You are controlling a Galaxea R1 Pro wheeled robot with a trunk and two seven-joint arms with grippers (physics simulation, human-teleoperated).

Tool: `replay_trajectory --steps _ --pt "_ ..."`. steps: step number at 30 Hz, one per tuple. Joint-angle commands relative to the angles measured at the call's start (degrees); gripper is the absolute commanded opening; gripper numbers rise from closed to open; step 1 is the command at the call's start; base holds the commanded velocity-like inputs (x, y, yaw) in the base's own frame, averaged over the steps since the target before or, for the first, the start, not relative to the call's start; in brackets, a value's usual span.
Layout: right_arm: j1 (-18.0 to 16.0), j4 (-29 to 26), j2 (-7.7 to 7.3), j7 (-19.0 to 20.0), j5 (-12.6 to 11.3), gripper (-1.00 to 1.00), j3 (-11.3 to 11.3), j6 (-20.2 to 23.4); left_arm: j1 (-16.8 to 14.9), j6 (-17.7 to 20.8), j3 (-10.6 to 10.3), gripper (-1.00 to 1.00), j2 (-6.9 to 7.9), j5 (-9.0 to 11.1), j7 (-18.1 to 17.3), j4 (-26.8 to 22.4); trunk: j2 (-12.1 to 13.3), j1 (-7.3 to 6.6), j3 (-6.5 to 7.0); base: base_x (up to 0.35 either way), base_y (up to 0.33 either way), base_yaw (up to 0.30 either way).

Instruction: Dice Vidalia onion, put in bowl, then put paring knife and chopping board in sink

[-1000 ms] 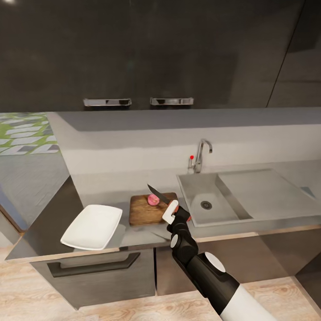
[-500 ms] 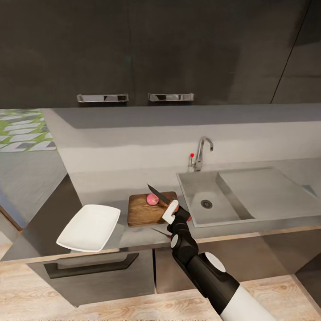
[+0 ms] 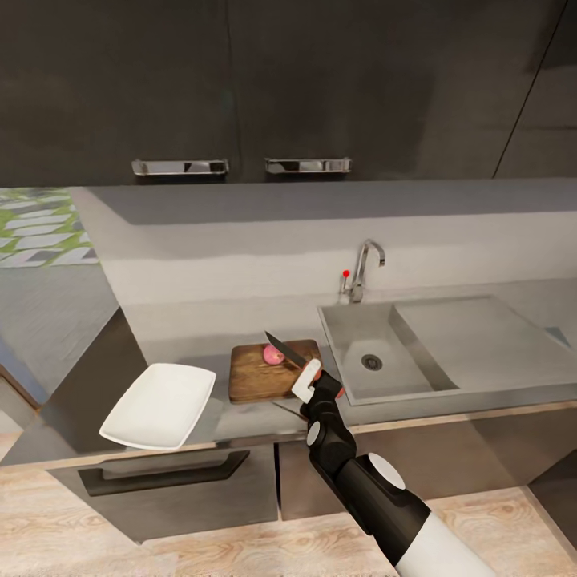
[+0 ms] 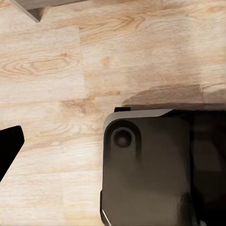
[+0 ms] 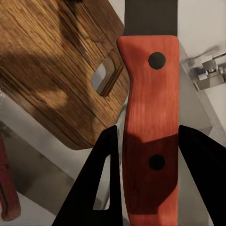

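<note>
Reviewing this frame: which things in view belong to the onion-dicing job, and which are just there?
Part of the job:
onion on the chopping board
paring knife held in the right hand
bowl on the countertop
sink

Just there:
tap
upper cabinet handles
drawer under the counter
wood floor

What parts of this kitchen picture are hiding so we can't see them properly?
- Onion on the chopping board, head view: too small to tell whether it is cut yet.
- Paring knife, right wrist view: the blade runs off the picture's edge.
- Right gripper: its fingers' bases are cut off by the picture's edge.
- Left gripper: the left wrist view faces the floor, so its state is unknown.
</note>
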Motion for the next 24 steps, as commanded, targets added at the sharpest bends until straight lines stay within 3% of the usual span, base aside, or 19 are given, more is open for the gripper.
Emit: replay_trajectory --steps 1,24 --pt "-0.1 0.0 -0.01 -0.3 -0.1 -1.00 0.1 0.3 0.0 -0.2 -0.4 1.00 0.09 0.6 0.4 -0.1 -0.1 0.03 -0.20 0.000 0.000 0.000" --pt "-0.1 0.0 0.00 -0.2 -0.1 -1.00 0.1 0.4 0.0 -0.2 -0.4 1.00 0.09 0.6 0.4 -0.1 -0.1 0.03 -2.34 0.000 0.000 0.000"
